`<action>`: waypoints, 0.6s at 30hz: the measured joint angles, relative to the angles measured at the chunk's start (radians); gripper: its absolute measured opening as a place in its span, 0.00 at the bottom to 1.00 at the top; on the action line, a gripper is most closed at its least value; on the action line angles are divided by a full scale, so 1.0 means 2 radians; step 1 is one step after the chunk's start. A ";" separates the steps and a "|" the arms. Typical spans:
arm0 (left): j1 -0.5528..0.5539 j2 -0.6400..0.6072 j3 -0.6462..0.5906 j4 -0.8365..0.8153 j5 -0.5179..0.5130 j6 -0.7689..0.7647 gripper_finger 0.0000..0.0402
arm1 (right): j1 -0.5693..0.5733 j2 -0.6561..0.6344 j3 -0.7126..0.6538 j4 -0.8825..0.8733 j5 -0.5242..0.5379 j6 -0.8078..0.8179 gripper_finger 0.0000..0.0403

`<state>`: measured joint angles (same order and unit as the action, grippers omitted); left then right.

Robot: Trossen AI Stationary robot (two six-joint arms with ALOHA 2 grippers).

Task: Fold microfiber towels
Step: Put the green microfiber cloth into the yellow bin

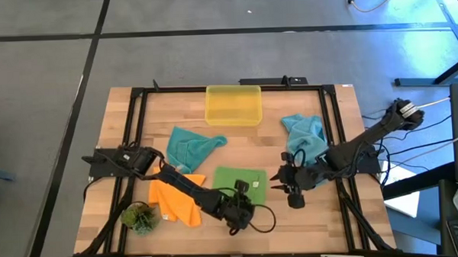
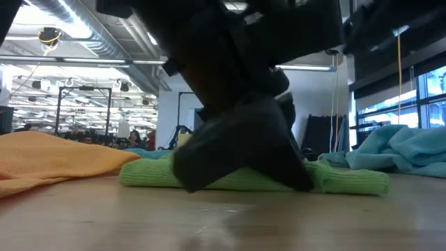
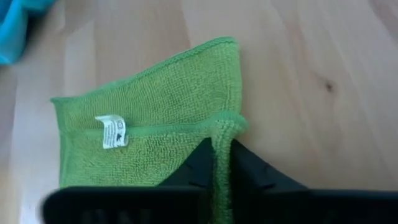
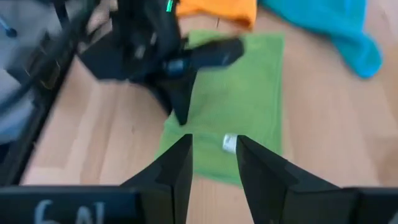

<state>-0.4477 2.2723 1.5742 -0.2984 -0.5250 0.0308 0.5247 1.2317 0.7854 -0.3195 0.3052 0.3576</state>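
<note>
The green towel (image 1: pixel 242 180) lies folded and flat on the table's near middle, with its white label (image 3: pixel 112 132) facing up. My left gripper (image 1: pixel 245 196) is at the towel's near edge and is shut on it. My right gripper (image 1: pixel 280 180) is open, just off the towel's right edge, with its fingers on either side of the label end (image 4: pixel 229 144). I cannot tell whether it touches the towel. The orange towel (image 1: pixel 174 199) lies crumpled under my left arm. One teal towel (image 1: pixel 191 145) lies at the left middle. The other teal towel (image 1: pixel 305 132) lies bunched at the right. My left gripper pinches a raised ridge of the green towel's hemmed edge (image 3: pixel 222 134) between its two fingers (image 3: pixel 198 167). It comes from the table's left side, slanting down. The ridge stands up between the fingers while the rest of the towel lies flat on the table.
A yellow bin (image 1: pixel 233 105) stands at the far middle. A small green plant tuft (image 1: pixel 139 217) sits at the near left. A black frame rail (image 1: pixel 338 140) runs along the table's right side. Bare wood lies near the front edge (image 2: pixel 223 223).
</note>
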 joint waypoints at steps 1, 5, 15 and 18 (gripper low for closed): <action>0.003 0.000 0.000 0.000 0.000 -0.009 0.02 | 0.003 0.004 -0.011 0.010 0.000 0.000 0.31; 0.017 -0.001 0.000 0.004 0.003 -0.029 0.01 | 0.014 0.023 -0.057 0.079 0.000 -0.003 0.32; 0.051 -0.022 -0.001 0.009 0.059 -0.093 0.00 | 0.028 0.102 -0.117 0.252 -0.017 -0.020 0.49; 0.061 -0.029 -0.001 0.006 0.072 -0.104 0.00 | 0.028 0.124 -0.112 0.266 0.005 -0.025 0.58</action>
<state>-0.3266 2.2135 1.5719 -0.2874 -0.3807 -0.1779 0.5810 1.4802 0.5605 0.2124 0.3160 0.3068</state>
